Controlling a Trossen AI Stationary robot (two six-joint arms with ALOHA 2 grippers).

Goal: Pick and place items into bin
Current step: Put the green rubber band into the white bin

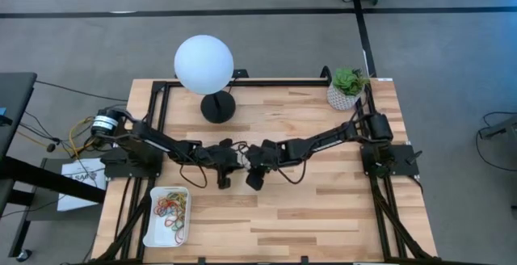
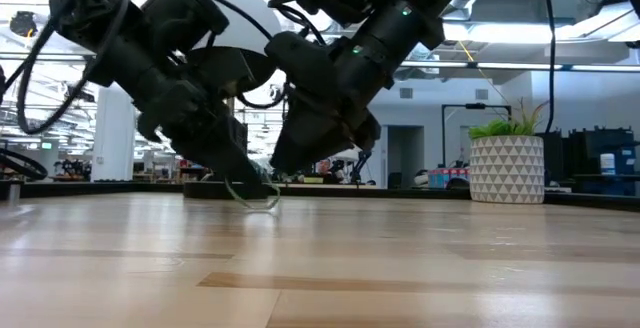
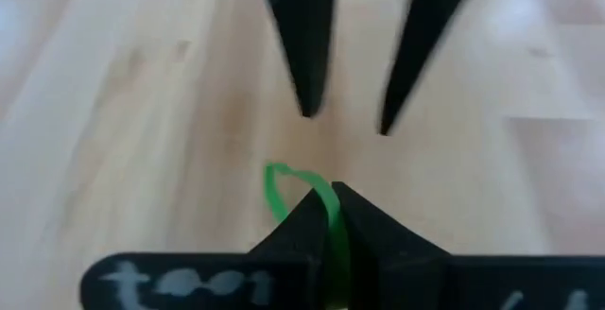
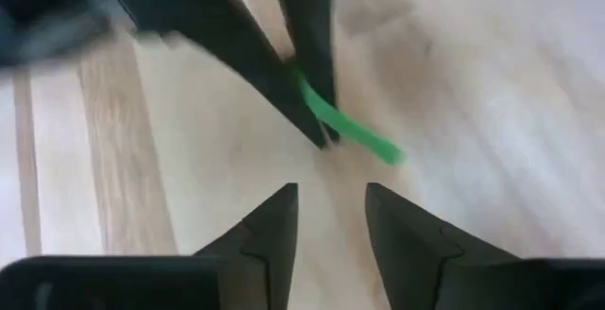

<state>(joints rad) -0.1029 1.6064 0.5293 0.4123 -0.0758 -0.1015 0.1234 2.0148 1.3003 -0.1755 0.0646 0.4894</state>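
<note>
- A green rubber band (image 3: pixel 301 189) is sitting pinched between the tips of the left claw (image 3: pixel 326 217), whose fingers are pressed together on it; one loop is sticking out past the tips.
- In the low view the band (image 2: pixel 255 199) is hanging just above the bench (image 1: pixel 323 208), near its middle, so this item is looking picked but not yet carried.
- The right claw (image 4: pixel 331 217) is facing the left one tip to tip, its fingers standing apart and gripping nothing; it is reading as having no part in the hold.
- The bin (image 1: pixel 152 231) is lying at about seven o'clock on the bench, well apart from both claws.
- A pile of rubber bands (image 1: pixel 170 205), red, yellow, green and orange, is lying in the bin, so much of the job is looking done.
- No other loose band is showing on the bench in the high view; the green one may be among the last, though small loops could be hiding under the arms.
- What is remaining: carrying the band toward seven o'clock and dropping it over the bin.
</note>
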